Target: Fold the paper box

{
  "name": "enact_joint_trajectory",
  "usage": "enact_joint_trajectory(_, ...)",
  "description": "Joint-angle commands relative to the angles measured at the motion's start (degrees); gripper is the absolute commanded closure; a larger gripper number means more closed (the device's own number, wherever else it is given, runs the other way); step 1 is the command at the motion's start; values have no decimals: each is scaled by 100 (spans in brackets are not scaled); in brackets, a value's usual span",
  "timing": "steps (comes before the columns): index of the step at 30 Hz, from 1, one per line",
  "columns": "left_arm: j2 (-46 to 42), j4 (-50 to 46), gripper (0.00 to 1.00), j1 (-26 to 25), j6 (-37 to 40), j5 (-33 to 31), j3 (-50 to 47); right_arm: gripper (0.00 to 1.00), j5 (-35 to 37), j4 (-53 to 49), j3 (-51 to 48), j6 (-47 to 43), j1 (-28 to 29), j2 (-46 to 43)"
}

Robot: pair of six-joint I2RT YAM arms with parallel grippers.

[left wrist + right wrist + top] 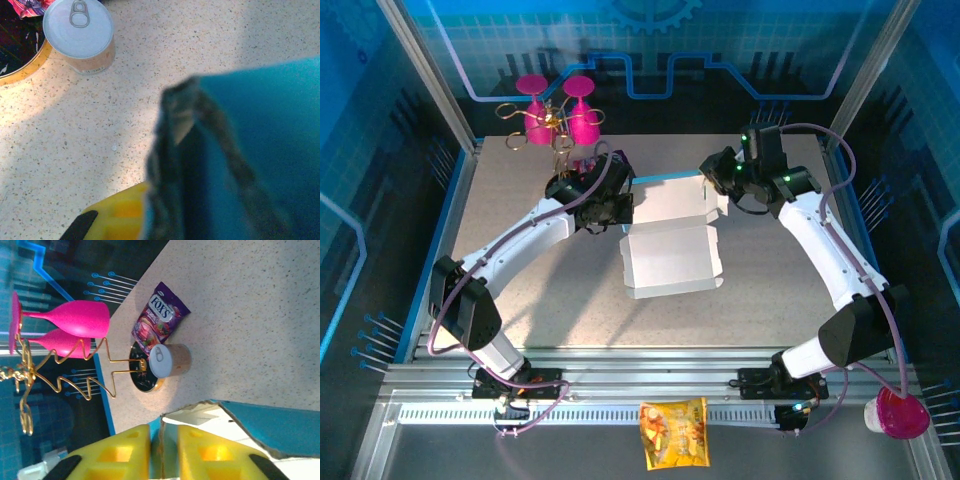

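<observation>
Right pincer closes on paper box flap edge.

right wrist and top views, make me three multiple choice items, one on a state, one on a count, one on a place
1. The right gripper is:
A wide open
B closing on an edge of the light blue cardboard paper box
C half open, holding nothing

2. How many pink stemmed goblets hang on the gold wire rack?
A one
B two
C four

3. The orange snack packet lies:
A at the near edge, in front of the arm bases
B at the far left corner
C beside the rack

Answers:
1 B, the right wrist view shows both yellow fingers on either side of the cardboard edge.
2 B, two pink bowls sit side by side.
3 A, the top view shows it nearer than both bases.
</observation>
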Motion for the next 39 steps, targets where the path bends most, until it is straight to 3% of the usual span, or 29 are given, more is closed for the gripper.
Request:
enact_joint_trajectory(1,18,-54,100,10,69,166,204,83,-84,166,122,262,81,32)
enact_joint_trajectory(3,9,-58,100,15,80,167,215,86,-91,298,51,411,81,-18)
enact_joint_trajectory(6,21,-92,100,16,83,160,242,100,-89,448,-23,653,81,-99)
enact_joint_trajectory(8,18,-135,100,11,89,149,279,100,-61,460,-13,748,72,-138)
enact_joint_trajectory(9,19,-150,100,25,89,148,298,98,-50,469,-6,754,70,-157)
enact_joint_trajectory(12,35,-275,100,67,54,179,406,64,121,353,-28,600,21,-344)
enact_joint_trajectory(14,35,-368,100,110,32,208,489,55,320,333,-194,386,-28,-626)
enact_joint_trajectory(21,139,-880,100,276,7,374,863,62,561,163,-1552,-400,-125,-1721)
enact_joint_trajectory(26,252,-1180,100,341,9,489,1137,60,637,588,-2455,-588,88,-1995)
enact_joint_trajectory(32,343,-1376,100,344,43,606,1337,53,570,744,-2257,-1050,133,-1465)
enact_joint_trajectory(39,343,-1390,100,349,13,684,1342,54,509,968,-2004,-1178,162,-980)
